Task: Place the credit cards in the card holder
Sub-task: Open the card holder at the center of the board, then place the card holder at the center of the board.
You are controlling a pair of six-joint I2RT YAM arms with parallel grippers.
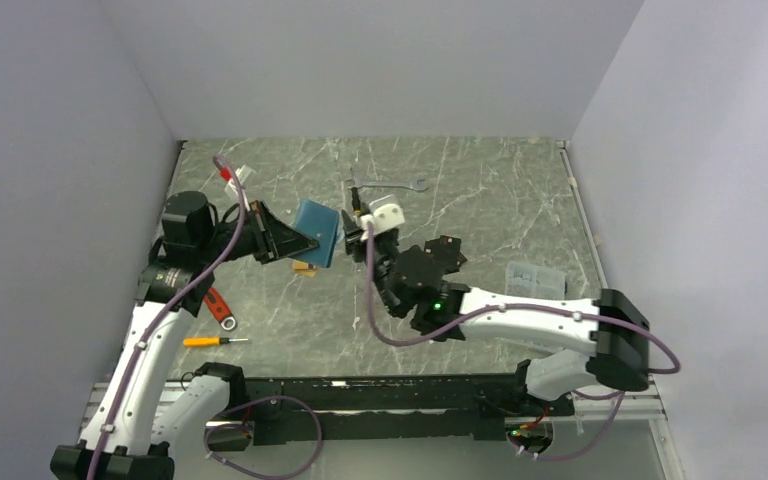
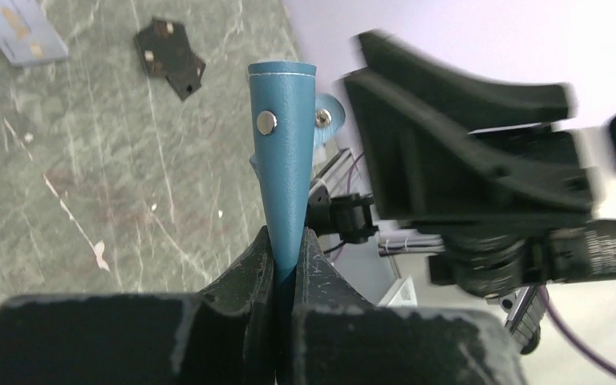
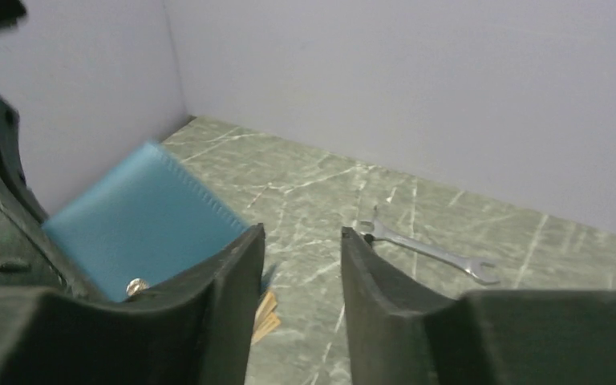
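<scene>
The card holder is held above the worktop, left of centre, pinched at one edge by the left fingers. The right fingers are spread, empty, just beside it. Orange cards lie beneath. The folded holder is best steadied while its flap is parted.

A silver wrench lies flat on the green marble table. Well to its left and nearer the front sits a red-handled tool. Further from the wrench that way lies a yellow-handled screwdriver. To the wrench's right and nearer the front rests a clear packet.
</scene>
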